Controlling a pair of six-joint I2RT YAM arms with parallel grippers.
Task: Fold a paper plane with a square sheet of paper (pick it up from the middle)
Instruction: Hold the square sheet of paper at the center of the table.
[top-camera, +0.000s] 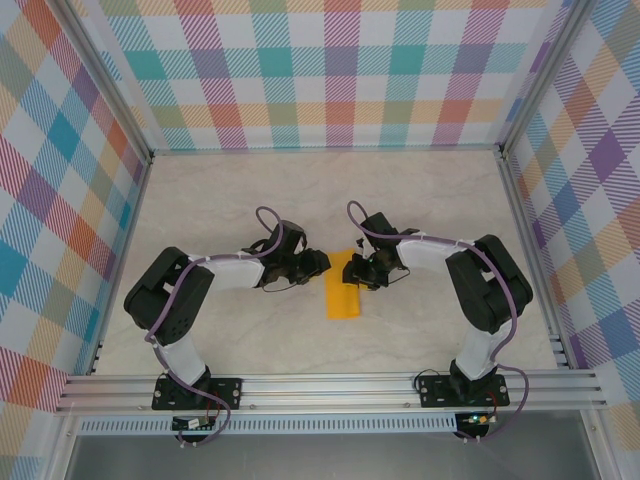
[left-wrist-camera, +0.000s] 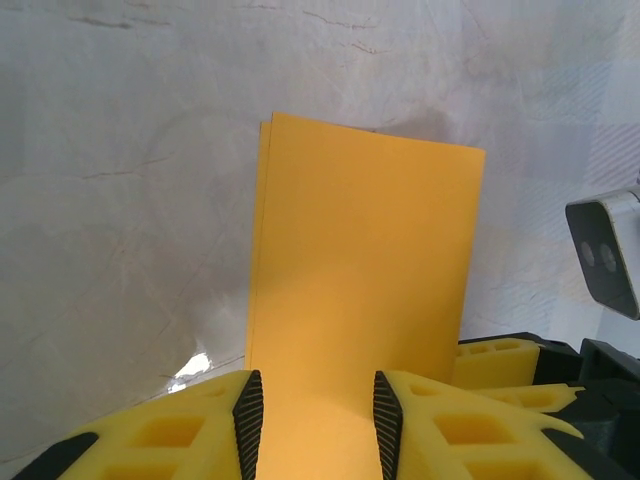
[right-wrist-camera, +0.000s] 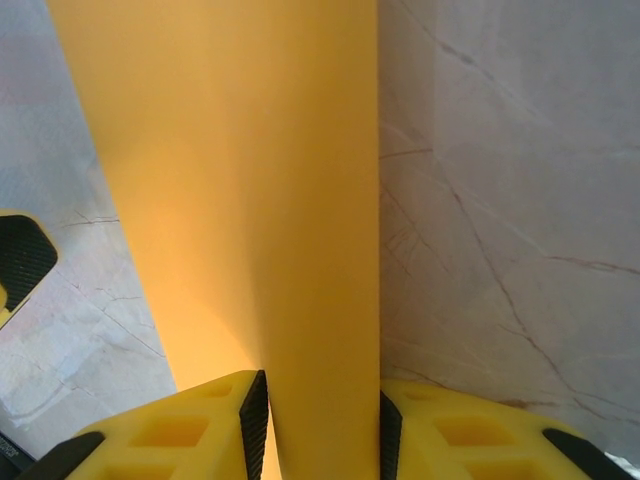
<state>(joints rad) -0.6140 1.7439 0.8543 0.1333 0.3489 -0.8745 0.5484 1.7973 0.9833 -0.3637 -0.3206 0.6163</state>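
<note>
**Both tools poised over the folded sheet**

The orange sheet of paper (top-camera: 343, 292), folded into a narrow two-layer rectangle, lies flat mid-table (top-camera: 300, 190) between the arms. The left tool (left-wrist-camera: 317, 425) sits over it, jaws apart, paper showing in the gap. The right tool (right-wrist-camera: 320, 425) does the same, jaws parted above the sheet. Can't tell whether the tips touch.

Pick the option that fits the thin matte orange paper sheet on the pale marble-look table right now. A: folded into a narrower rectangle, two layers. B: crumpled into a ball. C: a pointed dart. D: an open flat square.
A: the thin matte orange paper sheet is a straight-sided rectangle lying flat, with a doubled edge along one long side in the left wrist view, no point and no crumpling.
</note>
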